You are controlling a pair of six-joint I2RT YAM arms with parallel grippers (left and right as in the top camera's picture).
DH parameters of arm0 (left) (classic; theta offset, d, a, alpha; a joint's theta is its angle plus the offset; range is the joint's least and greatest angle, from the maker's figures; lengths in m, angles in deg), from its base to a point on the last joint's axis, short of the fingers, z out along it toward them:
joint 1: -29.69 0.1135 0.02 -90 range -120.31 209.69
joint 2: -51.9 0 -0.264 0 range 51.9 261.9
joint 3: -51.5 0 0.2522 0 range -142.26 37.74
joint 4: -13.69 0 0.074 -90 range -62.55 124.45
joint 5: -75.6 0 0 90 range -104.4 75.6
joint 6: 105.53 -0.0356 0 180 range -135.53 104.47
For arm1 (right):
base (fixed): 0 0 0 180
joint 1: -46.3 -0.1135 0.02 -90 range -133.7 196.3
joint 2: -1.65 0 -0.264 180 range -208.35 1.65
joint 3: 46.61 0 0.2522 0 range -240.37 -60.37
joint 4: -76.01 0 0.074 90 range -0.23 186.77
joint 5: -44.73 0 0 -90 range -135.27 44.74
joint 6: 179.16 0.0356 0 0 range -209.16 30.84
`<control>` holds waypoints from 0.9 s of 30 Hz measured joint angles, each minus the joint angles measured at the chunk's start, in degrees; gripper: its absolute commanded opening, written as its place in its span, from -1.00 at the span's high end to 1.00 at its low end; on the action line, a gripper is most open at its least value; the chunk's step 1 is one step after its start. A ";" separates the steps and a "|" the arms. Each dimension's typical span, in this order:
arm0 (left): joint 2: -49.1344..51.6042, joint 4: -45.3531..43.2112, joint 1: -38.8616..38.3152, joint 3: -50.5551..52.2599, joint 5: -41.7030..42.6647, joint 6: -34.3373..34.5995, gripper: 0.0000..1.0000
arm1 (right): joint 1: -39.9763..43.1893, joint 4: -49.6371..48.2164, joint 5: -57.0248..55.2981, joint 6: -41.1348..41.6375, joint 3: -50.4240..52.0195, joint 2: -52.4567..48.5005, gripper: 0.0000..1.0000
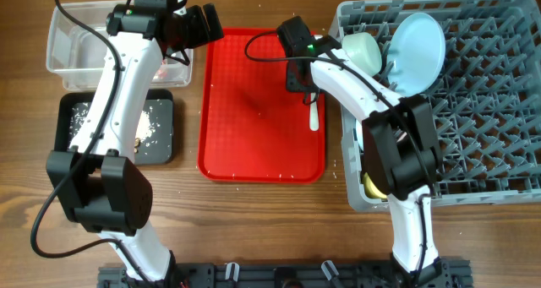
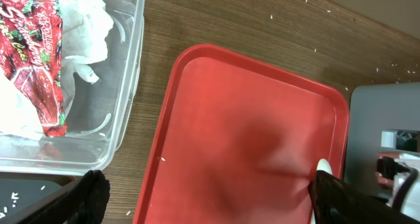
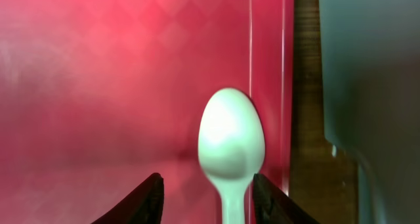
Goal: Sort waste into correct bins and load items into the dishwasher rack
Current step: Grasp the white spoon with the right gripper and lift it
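Observation:
A white plastic spoon (image 3: 231, 142) lies on the red tray (image 1: 254, 111), near its right rim, bowl end away from my right wrist. My right gripper (image 3: 207, 178) hangs low over it, open, one finger on each side of the handle with a gap to both. In the overhead view the spoon (image 1: 314, 112) pokes out below the right gripper (image 1: 306, 87). My left gripper (image 1: 203, 30) is wide open and holds nothing, over the tray's far left corner. The red snack wrapper (image 2: 36, 60) and white napkin (image 2: 85, 27) lie in the clear tub (image 2: 125, 99).
The grey dishwasher rack (image 1: 482, 111) on the right holds a pale blue plate (image 1: 418, 51) and a bowl (image 1: 363, 50) near its far left corner. A black tray (image 1: 165, 149) with white crumbs sits in front of the clear tub (image 1: 63, 56).

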State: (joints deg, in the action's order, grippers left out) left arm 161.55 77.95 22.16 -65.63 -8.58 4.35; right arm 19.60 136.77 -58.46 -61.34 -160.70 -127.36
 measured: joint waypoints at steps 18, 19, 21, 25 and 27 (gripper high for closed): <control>0.00 0.00 -0.02 0.00 0.00 0.00 -1.00 | 2.12 -2.49 5.01 -0.74 -1.81 -2.10 0.58; 0.00 0.00 -0.02 0.00 0.00 0.00 -1.00 | 2.12 -2.47 5.62 -0.72 -1.81 -2.16 0.58; 0.00 0.00 0.00 0.00 0.00 0.00 -1.00 | 2.12 -2.27 6.60 -0.72 -1.81 -2.49 0.58; 0.00 0.00 -0.02 0.00 0.00 0.00 -1.00 | 2.12 -2.27 7.21 -0.87 -1.81 -2.91 0.14; 0.00 0.00 0.00 0.00 0.00 0.00 -1.00 | 2.12 -2.36 7.23 -0.63 -1.81 -2.91 -0.01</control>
State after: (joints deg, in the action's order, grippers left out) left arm 161.55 77.95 22.16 -65.63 -8.58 4.35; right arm 21.72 134.41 -51.22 -61.98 -162.51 -130.27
